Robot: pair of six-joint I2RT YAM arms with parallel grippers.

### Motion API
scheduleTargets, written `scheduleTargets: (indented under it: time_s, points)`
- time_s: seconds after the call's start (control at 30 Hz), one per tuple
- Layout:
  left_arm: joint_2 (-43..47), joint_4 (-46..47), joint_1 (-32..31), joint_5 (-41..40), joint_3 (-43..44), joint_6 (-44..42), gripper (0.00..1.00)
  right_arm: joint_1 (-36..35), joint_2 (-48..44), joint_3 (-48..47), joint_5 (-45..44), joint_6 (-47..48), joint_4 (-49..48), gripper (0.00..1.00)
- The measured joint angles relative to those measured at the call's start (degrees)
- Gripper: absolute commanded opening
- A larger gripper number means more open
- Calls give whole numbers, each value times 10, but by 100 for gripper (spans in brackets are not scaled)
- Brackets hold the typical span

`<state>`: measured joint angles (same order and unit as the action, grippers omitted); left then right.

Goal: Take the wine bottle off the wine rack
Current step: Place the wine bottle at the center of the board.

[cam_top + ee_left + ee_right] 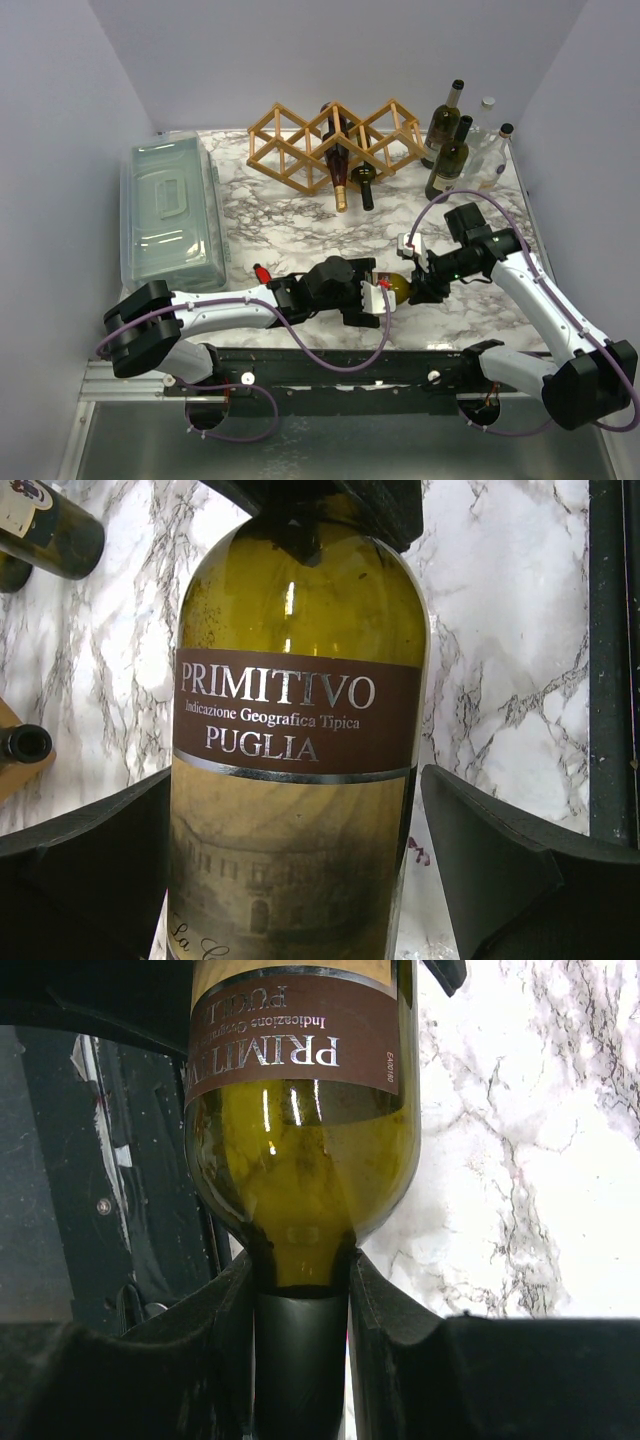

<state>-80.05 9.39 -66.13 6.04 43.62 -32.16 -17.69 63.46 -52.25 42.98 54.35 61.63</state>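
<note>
The wine bottle point(397, 288) is olive-green glass with a brown "Primitivo Puglia" label point(295, 715). It hangs sideways between my two grippers, near the table's front edge and well away from the wine rack point(335, 140). My right gripper point(418, 283) is shut on its dark-capped neck point(300, 1350), with the fingers point(385, 1310) pressed against both sides just below the shoulder. My left gripper point(372, 292) is open and straddles the bottle's body point(300, 860). A strip of marble shows between its right finger point(500, 860) and the glass. The tan lattice rack stands at the back.
Two more bottles point(340, 165) point(365, 185) lie in the rack, necks toward me. Several upright bottles point(447, 150) stand at the back right. A clear lidded plastic bin point(170, 210) fills the left side. A black rail point(400, 365) runs along the near edge.
</note>
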Motion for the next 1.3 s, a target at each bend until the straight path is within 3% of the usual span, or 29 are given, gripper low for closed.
scheduleTargets:
  time_s: [0.37,0.47,0.63,0.83,1.0,1.3]
  points:
    - [0,1,0,-1,0,12,80,0,7,0,0,3,5,0]
    - [0,0,0,-2,0,12,81,0,10,0,0,5,7,0]
    - [0,-1,0,-3,0,12,91,0,19,-5,3,8,10,0]
    - [-2,-2,0,-3,3,12,90,0,22,-9,6,8,13,0]
    - [-6,-7,0,-3,10,12,85,0,22,-10,7,8,14,0]
    - [-7,-16,0,-9,13,17,67,0,26,-10,6,9,15,0]
